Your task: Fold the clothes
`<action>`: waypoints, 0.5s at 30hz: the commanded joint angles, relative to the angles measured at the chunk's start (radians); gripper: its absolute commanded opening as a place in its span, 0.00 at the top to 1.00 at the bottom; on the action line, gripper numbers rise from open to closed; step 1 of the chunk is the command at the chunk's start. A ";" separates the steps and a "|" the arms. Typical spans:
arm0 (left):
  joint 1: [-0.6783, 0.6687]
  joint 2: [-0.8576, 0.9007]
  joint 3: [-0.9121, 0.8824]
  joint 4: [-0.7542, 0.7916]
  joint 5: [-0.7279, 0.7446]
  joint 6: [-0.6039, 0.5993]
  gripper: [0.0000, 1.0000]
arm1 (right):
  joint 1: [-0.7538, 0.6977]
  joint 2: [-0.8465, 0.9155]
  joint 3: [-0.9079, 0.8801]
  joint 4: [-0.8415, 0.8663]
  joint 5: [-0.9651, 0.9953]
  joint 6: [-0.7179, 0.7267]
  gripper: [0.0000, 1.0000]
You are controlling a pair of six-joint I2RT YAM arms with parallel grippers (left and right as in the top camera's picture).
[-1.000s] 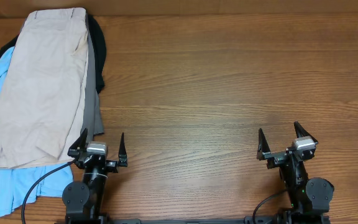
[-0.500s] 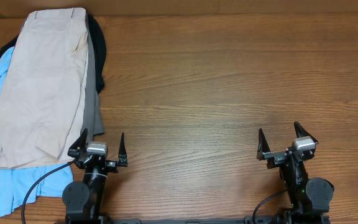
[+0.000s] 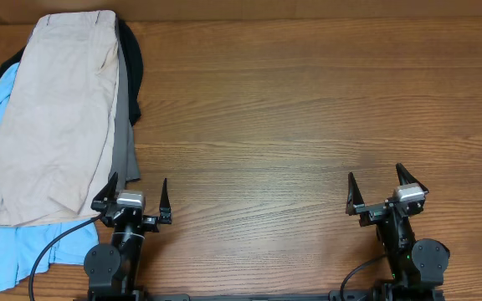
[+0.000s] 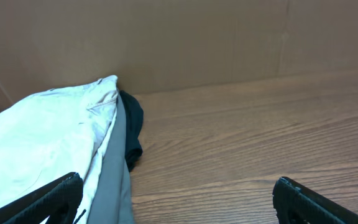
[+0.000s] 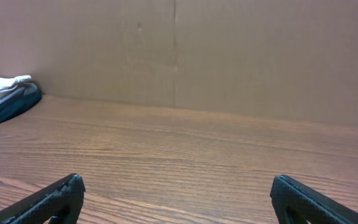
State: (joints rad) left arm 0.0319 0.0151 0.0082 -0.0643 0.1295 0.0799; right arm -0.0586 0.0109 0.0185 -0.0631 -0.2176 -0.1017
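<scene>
Folded beige khaki shorts (image 3: 57, 117) lie on top of a pile at the table's far left, over a grey garment (image 3: 125, 150), a light-blue one (image 3: 19, 251) and a black one (image 3: 132, 75). In the left wrist view the shorts (image 4: 36, 137), the grey garment (image 4: 110, 180) and the black one (image 4: 132, 124) show ahead on the left. My left gripper (image 3: 137, 194) (image 4: 178, 193) is open and empty at the near edge, just right of the pile. My right gripper (image 3: 377, 186) (image 5: 178, 190) is open and empty at the near right over bare wood.
A brown cardboard wall (image 5: 229, 56) stands along the table's far edge. The wooden tabletop (image 3: 308, 109) stretches right of the pile. The edge of the pile (image 5: 5, 96) shows far left in the right wrist view.
</scene>
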 commanded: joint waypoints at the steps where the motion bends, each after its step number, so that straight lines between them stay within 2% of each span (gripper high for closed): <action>1: -0.008 -0.004 -0.003 -0.002 -0.010 -0.009 0.00 | -0.005 -0.006 -0.011 0.005 0.007 0.000 0.00; 15: -0.008 -0.004 -0.003 -0.002 -0.013 -0.004 0.00 | -0.005 -0.006 -0.010 0.008 0.007 0.000 0.00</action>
State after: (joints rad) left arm 0.0319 0.0151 0.0082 -0.0643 0.1295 0.0799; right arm -0.0586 0.0109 0.0185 -0.0631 -0.2176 -0.1017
